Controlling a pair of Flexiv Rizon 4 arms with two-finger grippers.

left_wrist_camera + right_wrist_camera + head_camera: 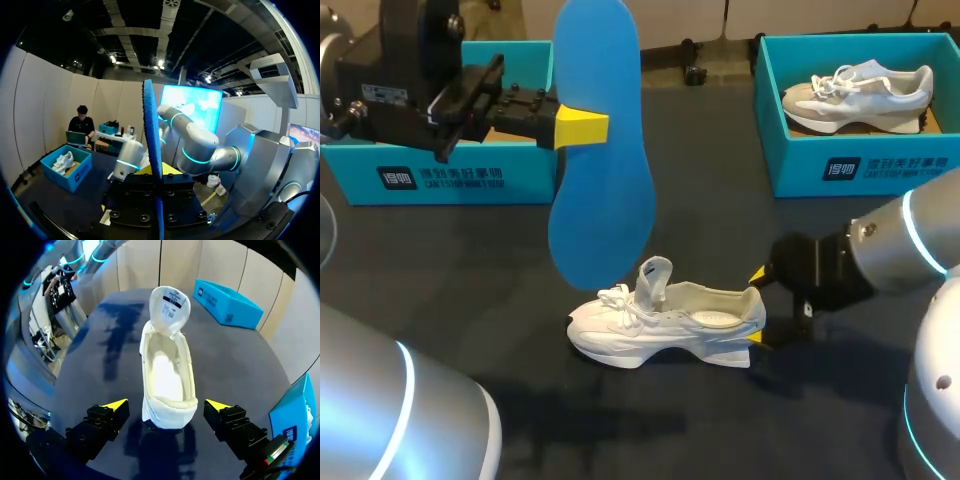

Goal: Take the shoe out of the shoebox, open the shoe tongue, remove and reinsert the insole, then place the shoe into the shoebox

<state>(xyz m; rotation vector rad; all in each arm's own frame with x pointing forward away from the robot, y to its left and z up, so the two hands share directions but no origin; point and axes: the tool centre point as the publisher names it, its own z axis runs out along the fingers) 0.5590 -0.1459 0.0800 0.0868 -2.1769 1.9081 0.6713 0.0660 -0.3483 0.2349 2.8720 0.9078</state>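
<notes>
A white shoe (665, 322) lies on the dark table, toe to the left, its tongue (655, 275) pulled upright. My right gripper (757, 308) stands open at the heel, one yellow tip on each side and neither touching. In the right wrist view the shoe (167, 365) points away from the gripper (166, 404), and a pale inner sole shows inside. High over the table my left gripper (582, 127) is shut on a blue insole (603, 170), which hangs upright above the shoe's toe. The left wrist view has the insole (151, 130) edge-on between the fingers of the gripper (159, 176).
A teal shoebox (440, 175) stands at the back left, partly behind my left arm. A second teal shoebox (860, 165) at the back right holds another pale shoe (855, 95). Bare table lies between the boxes and in front of the shoe.
</notes>
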